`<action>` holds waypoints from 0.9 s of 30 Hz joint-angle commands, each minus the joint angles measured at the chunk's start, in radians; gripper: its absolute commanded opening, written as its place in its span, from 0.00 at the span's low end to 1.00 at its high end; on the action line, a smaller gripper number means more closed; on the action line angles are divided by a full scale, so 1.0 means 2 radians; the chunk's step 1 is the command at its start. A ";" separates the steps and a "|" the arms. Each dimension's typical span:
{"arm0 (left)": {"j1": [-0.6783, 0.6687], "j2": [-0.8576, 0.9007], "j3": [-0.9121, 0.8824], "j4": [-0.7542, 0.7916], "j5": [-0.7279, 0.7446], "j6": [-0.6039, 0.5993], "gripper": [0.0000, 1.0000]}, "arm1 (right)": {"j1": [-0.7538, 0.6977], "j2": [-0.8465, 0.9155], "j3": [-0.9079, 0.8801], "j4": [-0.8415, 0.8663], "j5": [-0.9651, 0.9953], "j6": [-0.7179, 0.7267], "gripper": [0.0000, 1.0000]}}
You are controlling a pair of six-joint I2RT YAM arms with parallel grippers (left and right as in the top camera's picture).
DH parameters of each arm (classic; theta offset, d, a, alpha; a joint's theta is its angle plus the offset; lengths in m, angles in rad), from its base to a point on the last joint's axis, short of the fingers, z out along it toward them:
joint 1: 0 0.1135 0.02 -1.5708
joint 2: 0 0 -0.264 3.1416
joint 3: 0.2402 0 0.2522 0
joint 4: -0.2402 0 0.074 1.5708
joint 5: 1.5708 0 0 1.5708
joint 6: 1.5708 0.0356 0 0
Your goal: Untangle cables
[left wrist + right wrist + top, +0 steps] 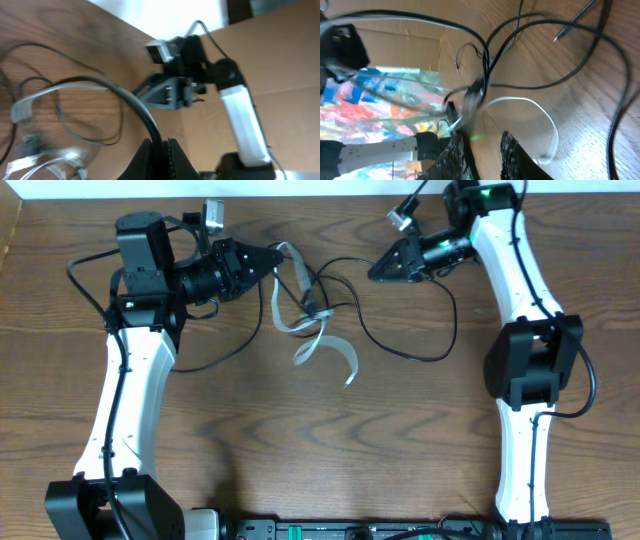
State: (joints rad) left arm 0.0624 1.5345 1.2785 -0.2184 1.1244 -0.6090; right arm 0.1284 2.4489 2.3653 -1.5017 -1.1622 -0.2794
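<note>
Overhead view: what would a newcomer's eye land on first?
The snarl of white cable and black cable toward the far side of the table. Next, the left gripper, shut on the black cable at the snarl's left edge, and the right gripper pointing in from the right, jaws slightly apart.

A brown wood-grain table (330, 450) fills the overhead view, with a pale strip (250, 188) along its far edge. In the left wrist view, cardboard (295, 45) stands at the table's edge. The right wrist view shows more cardboard bordering a blurred, brightly coloured sheet (365, 107).
</note>
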 commanded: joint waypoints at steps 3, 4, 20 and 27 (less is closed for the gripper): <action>0.006 -0.011 0.017 -0.059 -0.034 0.092 0.07 | -0.038 -0.003 -0.002 0.000 -0.071 -0.022 0.21; 0.005 -0.010 0.017 -0.066 -0.034 0.100 0.08 | -0.039 -0.003 -0.002 0.001 -0.067 -0.022 0.23; 0.004 -0.008 0.017 0.088 0.076 -0.045 0.07 | 0.081 -0.003 -0.002 0.073 0.141 -0.056 0.72; 0.004 -0.008 0.017 0.317 0.079 -0.294 0.07 | 0.118 -0.003 -0.002 0.087 0.140 -0.126 0.78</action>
State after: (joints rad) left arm 0.0685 1.5333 1.2949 0.3298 1.2400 -0.9100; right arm 0.3534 2.4489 2.3638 -1.3376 -0.8948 -0.4374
